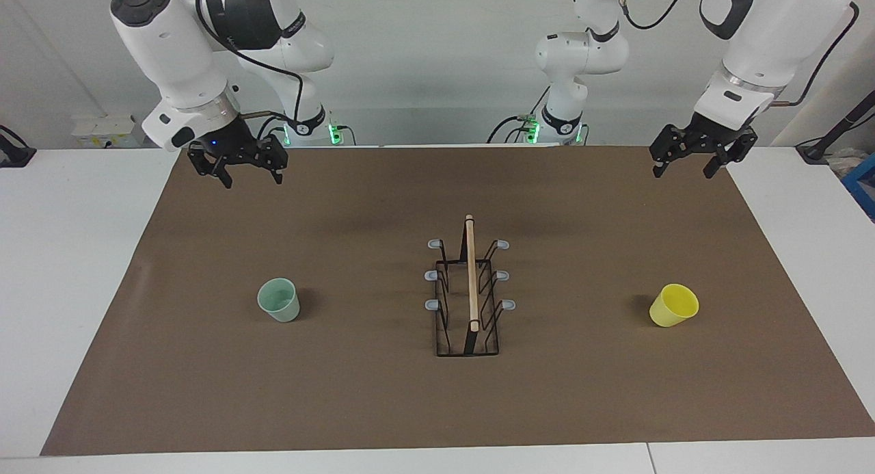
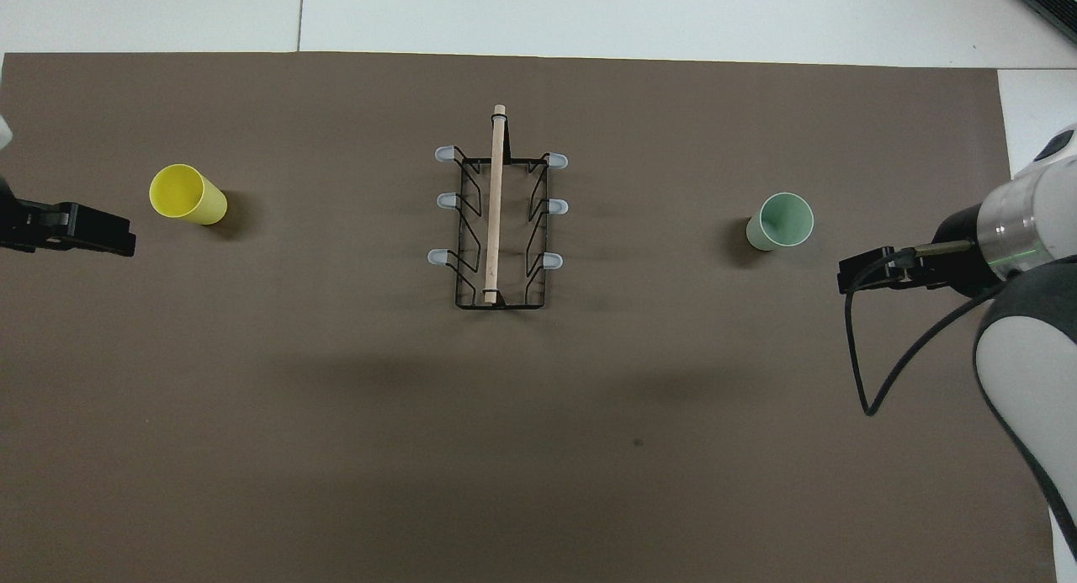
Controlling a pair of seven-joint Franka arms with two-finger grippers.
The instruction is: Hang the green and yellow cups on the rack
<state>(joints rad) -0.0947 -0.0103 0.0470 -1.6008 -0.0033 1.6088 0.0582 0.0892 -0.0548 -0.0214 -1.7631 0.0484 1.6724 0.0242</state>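
The black wire rack (image 1: 468, 293) (image 2: 496, 230), with a wooden rod along its top and grey-tipped pegs on both sides, stands at the middle of the brown mat. The pale green cup (image 1: 279, 299) (image 2: 782, 221) stands mouth up toward the right arm's end, about level with the rack. The yellow cup (image 1: 673, 306) (image 2: 187, 194) stands mouth up toward the left arm's end. My right gripper (image 1: 253, 180) (image 2: 850, 273) hangs open and empty over the mat's right end, well apart from the green cup. My left gripper (image 1: 683, 172) (image 2: 118, 236) hangs open and empty over the mat's left end.
The brown mat (image 1: 383, 405) covers most of the white table (image 1: 75, 255). A black cable (image 2: 858, 356) loops down from the right arm's wrist. Nothing hangs on the rack's pegs.
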